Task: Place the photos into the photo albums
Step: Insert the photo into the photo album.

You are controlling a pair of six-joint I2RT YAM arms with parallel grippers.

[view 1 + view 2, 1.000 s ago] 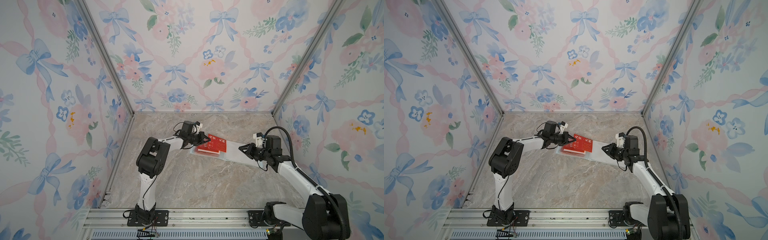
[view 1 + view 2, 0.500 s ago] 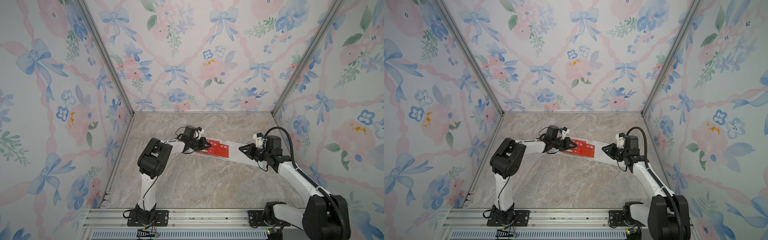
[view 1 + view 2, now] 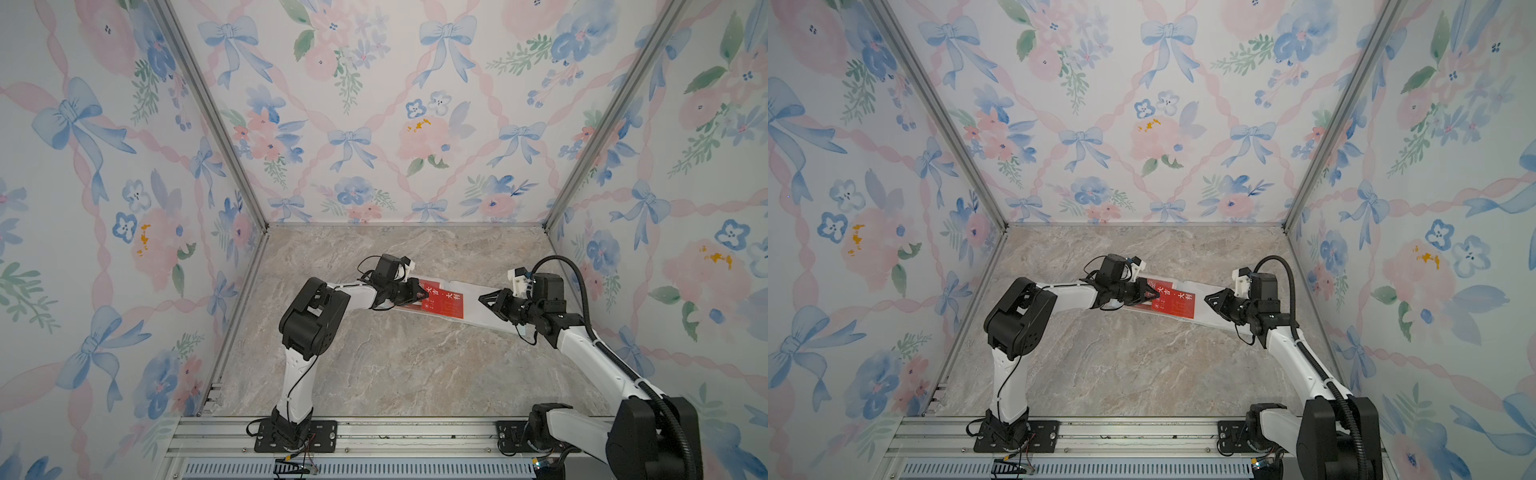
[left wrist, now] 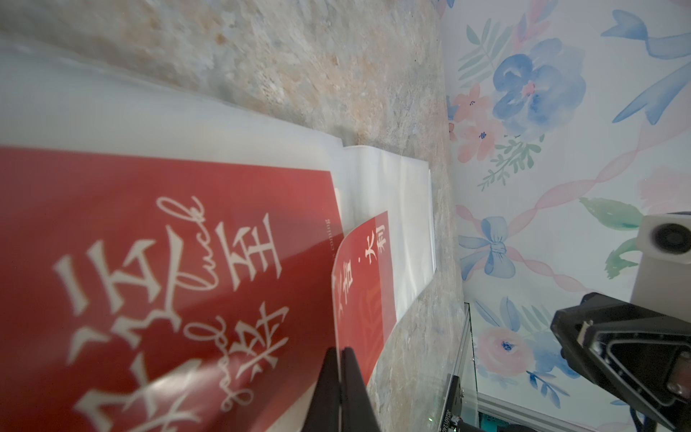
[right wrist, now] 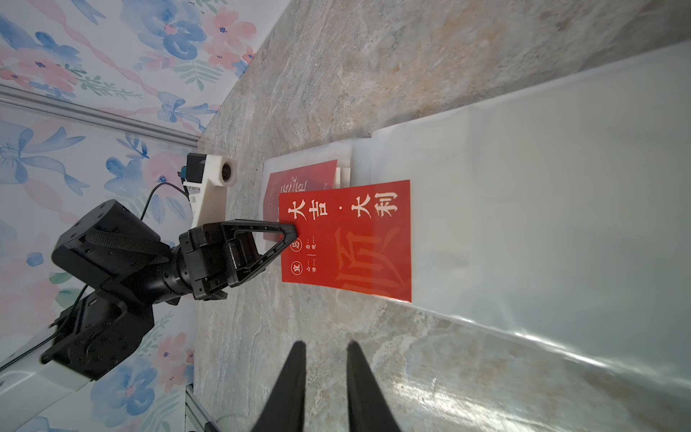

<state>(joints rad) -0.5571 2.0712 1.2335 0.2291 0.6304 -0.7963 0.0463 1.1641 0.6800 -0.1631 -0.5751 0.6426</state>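
Left gripper [image 5: 293,232] is pinching a red white-lettered paper card [image 5: 347,243] over the pale clear-sleeved album [image 5: 523,205], nine o'clock end, seemingly not yet sleeved; right gripper [image 5: 324,346] is hovering empty, narrowly parted; another red card is already sleeved.

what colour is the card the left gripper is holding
Red with white characters; the card in the left gripper shows best in the right wrist view.

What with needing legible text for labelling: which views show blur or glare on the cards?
Left wrist view: the sleeved red card with white lettering looks soft and hazed. Right wrist view: the bright red card with white characters is crisp; glare streaks the clear plastic sleeve page. In both top views its characters are tiny.
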